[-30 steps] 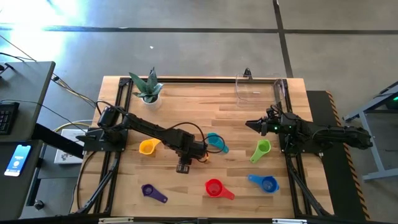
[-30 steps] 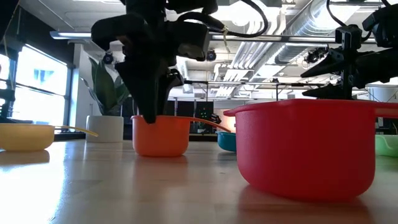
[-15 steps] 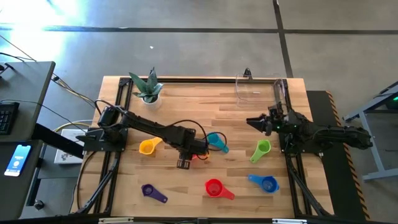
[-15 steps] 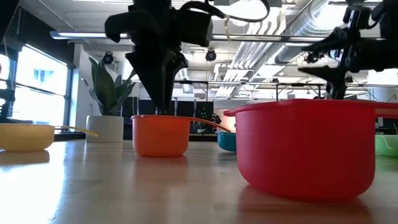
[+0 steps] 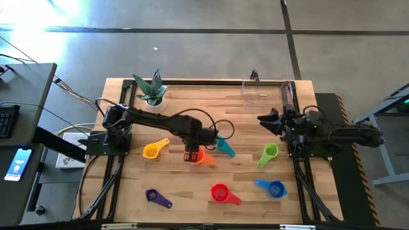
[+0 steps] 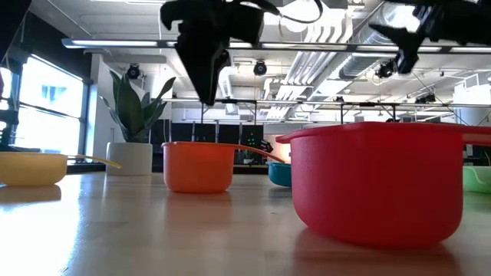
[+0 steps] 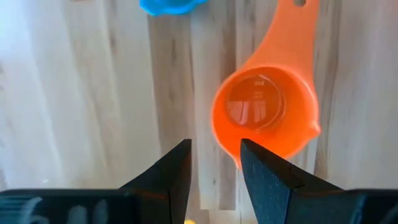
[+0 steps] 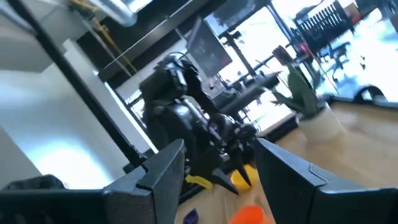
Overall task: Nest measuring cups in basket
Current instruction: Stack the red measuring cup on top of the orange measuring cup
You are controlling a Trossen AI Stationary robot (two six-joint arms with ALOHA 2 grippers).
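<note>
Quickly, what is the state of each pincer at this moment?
Left pincer: open, empty, hanging above the orange cup.
Right pincer: open, empty, raised near the basket.

The worktop [image 5: 243, 128] is pale wood in planks, framed by dark rails, and stands on a grey concrete floor [image 5: 204, 38] crossed by dark seams. A bright patch of glare falls on the floor at the far left. A dark desk [image 5: 22, 96] beside the worktop carries a keyboard [image 5: 6, 120] and a lit phone [image 5: 19, 163]. Seen from table height, the room behind has an open ceiling with silver ducts [image 6: 353, 31] and strip lights, and tall windows [image 6: 46, 115] at the left.
</note>
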